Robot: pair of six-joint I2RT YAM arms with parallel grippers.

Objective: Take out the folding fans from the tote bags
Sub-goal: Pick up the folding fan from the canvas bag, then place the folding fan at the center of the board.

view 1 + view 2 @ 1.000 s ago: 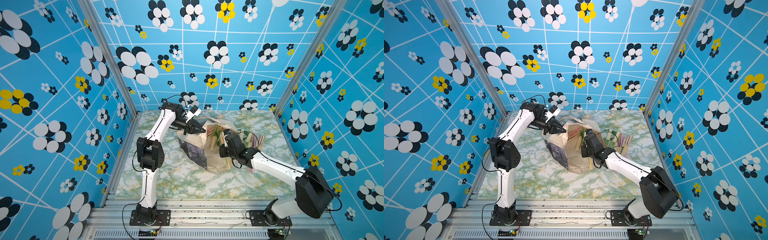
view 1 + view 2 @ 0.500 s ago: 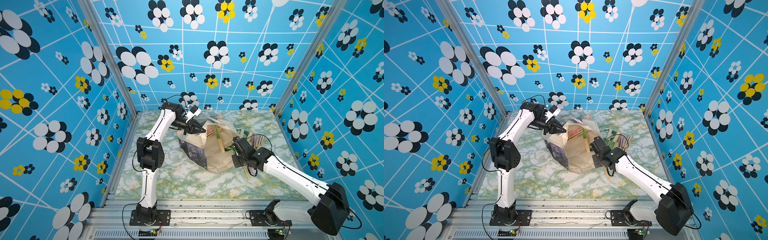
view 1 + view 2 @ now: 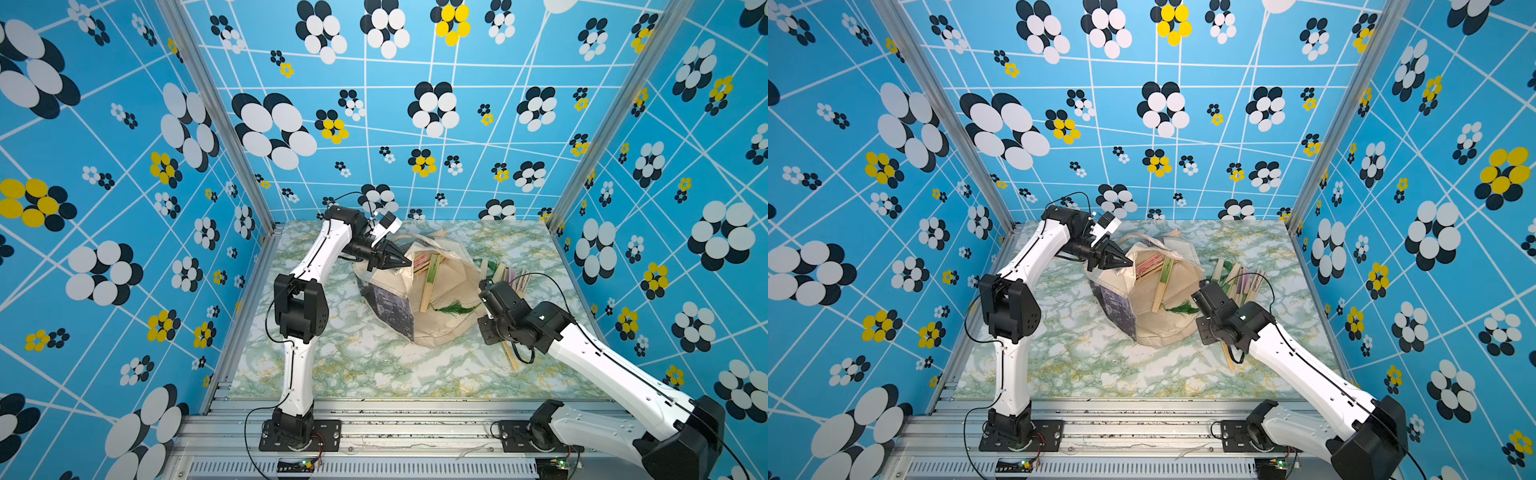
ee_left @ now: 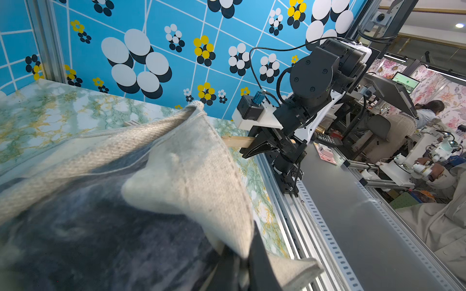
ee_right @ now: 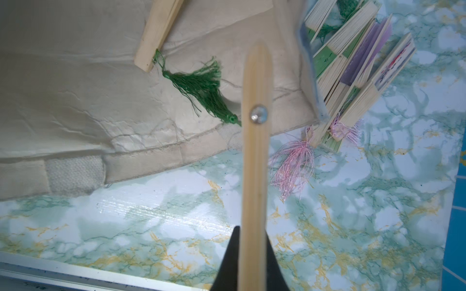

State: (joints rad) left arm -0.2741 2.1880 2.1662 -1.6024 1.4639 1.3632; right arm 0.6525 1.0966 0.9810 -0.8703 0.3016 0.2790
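Since a second ago the right gripper (image 5: 252, 234) has drawn back from the mouth of the tote bag (image 3: 390, 306) toward the lower right of both top views, bringing a folding fan (image 5: 256, 151) out with it. Its jaws are pressed tight on the pale bamboo slats, and the riveted end juts out ahead of the fingers, over the marbled table (image 3: 353, 365). We see the bag slumped open at the centre of both top views, with its dark printed panel facing the lower left. Inside it a green-edged fan (image 3: 430, 282) lies on the cream lining, its green tassel (image 3: 455, 309) trailing toward the bag's lower right edge. A pink-edged fan (image 3: 420, 261) sits just above and left of the green-edged one. Just right of the bag, at centre right, a pile of fans (image 3: 505, 274) rests on the table, some with pink tassels. At the bag's upper left, the left gripper (image 3: 401, 262) has not moved and stays pinched on the canvas rim, holding it raised.
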